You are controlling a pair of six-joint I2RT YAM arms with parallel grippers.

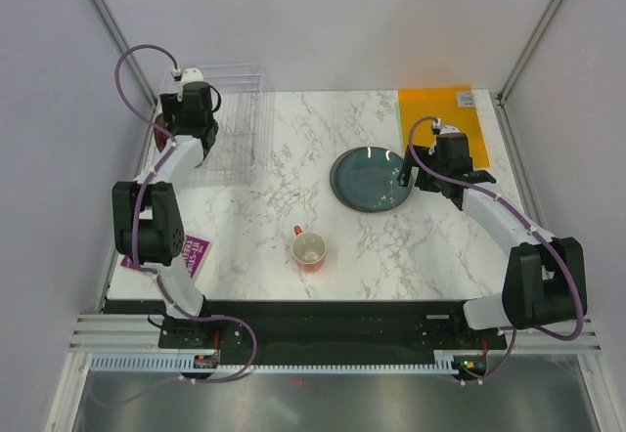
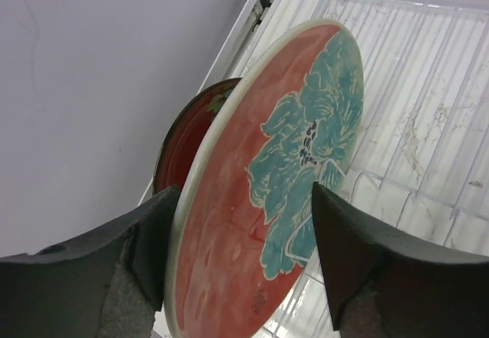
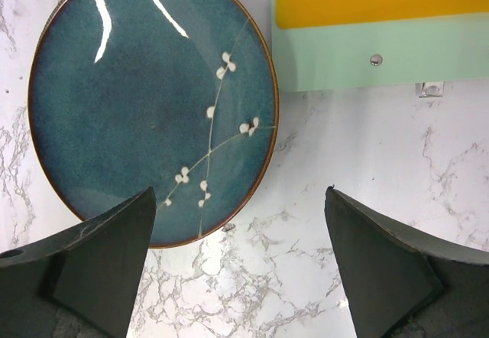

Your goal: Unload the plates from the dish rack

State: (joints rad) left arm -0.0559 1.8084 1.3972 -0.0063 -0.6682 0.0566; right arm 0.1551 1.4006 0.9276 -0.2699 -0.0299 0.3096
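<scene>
A red plate with a teal flower stands on edge in the clear dish rack. A second, darker red plate stands behind it. My left gripper is open, with one finger on each side of the flowered plate. From above, the left gripper hangs over the rack's left part, and a red plate edge shows beside it. The dark teal plate lies flat on the table and also shows in the right wrist view. My right gripper is open and empty just right of it. No grey-green plate shows.
A small red mug stands upright near the table's middle front. A flat orange sheet lies at the back right, with a pale green strip along its near edge. A purple card lies at the front left. Walls close in both sides.
</scene>
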